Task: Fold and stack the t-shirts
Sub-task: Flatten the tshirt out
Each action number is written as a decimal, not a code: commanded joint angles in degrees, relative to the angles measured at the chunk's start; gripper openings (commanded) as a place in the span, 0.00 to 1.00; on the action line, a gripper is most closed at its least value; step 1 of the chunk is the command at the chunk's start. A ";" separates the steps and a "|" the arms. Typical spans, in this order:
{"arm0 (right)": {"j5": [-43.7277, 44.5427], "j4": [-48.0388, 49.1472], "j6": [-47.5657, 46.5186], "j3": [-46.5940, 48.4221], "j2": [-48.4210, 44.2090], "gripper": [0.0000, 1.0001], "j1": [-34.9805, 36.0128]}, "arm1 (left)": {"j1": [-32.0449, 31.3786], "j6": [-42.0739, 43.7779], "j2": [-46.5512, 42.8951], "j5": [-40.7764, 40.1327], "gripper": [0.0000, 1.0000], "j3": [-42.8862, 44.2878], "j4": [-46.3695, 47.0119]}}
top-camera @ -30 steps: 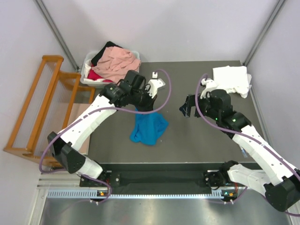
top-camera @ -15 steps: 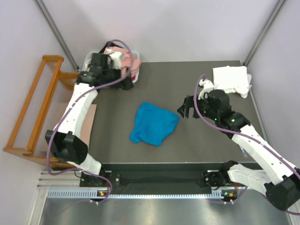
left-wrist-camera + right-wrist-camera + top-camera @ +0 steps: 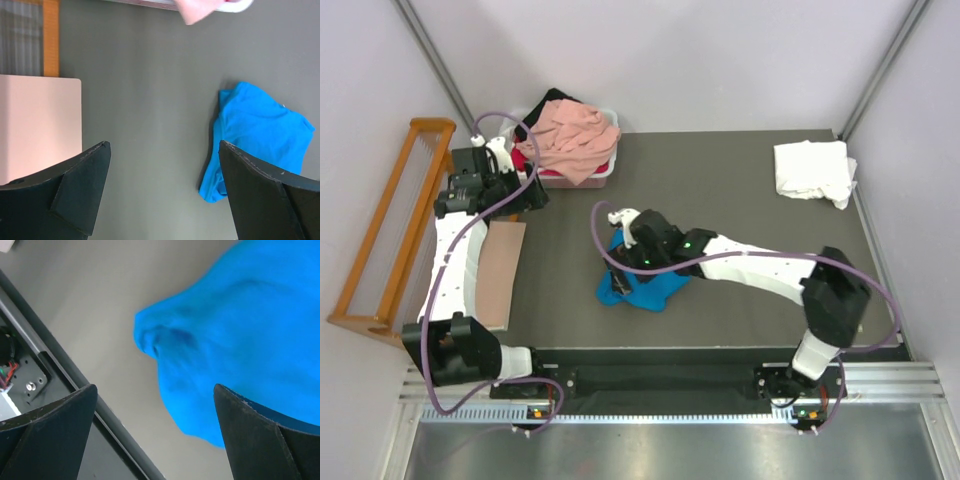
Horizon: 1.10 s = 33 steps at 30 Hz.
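Dark table, blue t-shirt crumpled near its front middle. It's soft, light and floppy, so I'd pinch an outer edge or corner. Right gripper hangs spread wide just over the hem, probably touching nothing. Left gripper is wide and empty, off to the left.

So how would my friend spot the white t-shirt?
Find the dark table and look to its far right corner. The white t-shirt lies there folded, all alone, unlike the blue t-shirt mid-table and the clothes heaped in the tub.
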 commanded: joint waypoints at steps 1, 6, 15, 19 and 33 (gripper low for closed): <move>-1.89 2.19 -1.30 9.38 7.14 1.00 0.97 | -0.28 2.32 -3.91 3.88 0.93 -1.60 1.77; -0.84 -1.94 -4.99 21.58 15.77 1.00 0.79 | -0.28 4.43 -6.19 9.16 0.92 -6.07 2.29; -0.49 -2.56 -4.47 26.89 26.15 1.00 -0.35 | -0.10 6.10 -7.60 8.47 0.92 -9.51 2.56; 0.30 -1.51 -3.59 23.29 26.07 1.00 -2.36 | 1.56 6.46 -9.09 7.58 0.93 -8.02 3.34; -0.48 2.27 -2.36 16.87 27.12 0.91 -6.59 | 3.41 6.37 -8.04 10.23 0.92 -7.49 3.35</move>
